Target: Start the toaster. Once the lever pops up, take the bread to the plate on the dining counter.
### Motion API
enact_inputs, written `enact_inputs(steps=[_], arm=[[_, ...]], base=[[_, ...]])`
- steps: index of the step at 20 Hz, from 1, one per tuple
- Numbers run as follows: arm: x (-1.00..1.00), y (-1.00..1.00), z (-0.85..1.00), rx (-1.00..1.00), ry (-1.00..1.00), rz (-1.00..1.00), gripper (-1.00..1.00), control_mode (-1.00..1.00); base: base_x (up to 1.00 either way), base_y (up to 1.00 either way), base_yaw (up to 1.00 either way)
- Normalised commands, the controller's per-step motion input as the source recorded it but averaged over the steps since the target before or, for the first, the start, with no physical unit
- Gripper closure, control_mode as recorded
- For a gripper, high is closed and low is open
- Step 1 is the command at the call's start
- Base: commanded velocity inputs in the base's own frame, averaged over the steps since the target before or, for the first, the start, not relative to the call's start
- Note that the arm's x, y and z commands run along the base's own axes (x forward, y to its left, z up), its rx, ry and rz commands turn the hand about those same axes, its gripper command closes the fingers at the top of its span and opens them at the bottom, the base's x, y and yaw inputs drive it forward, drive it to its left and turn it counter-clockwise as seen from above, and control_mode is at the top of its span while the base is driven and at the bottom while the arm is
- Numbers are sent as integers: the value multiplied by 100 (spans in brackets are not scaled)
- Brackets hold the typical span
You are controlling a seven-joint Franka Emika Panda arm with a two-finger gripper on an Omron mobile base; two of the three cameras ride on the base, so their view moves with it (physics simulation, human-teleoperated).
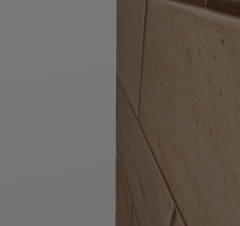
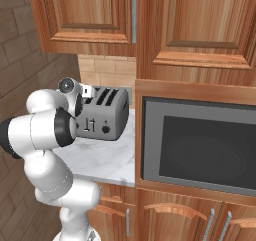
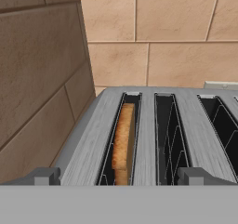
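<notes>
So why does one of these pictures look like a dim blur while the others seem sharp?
Left base view: dim and soft, the camera sits right against a flat grey surface and brown wall tiles. Right base view: evenly lit, crisp, the toaster throwing a faint shadow on the marble counter. Hand view: bright and clear on the bread standing in a slot, no glare.

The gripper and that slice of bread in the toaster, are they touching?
Apart. In the hand view the gripper is open above the toaster, its fingertips outside the slot where the bread sits.
</notes>
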Motion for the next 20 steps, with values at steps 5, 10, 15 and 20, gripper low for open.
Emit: enact_inputs(steps=[5,10,15,20], arm=[[0,0,0,0,0,0,-100,-100],[0,0,0,0,0,0,-100,-100],[0,0,0,0,0,0,-100,-100],[0,0,0,0,0,0,-100,-100]], base=[[0,0,0],[0,0,0],[0,0,0],[0,0,0]])
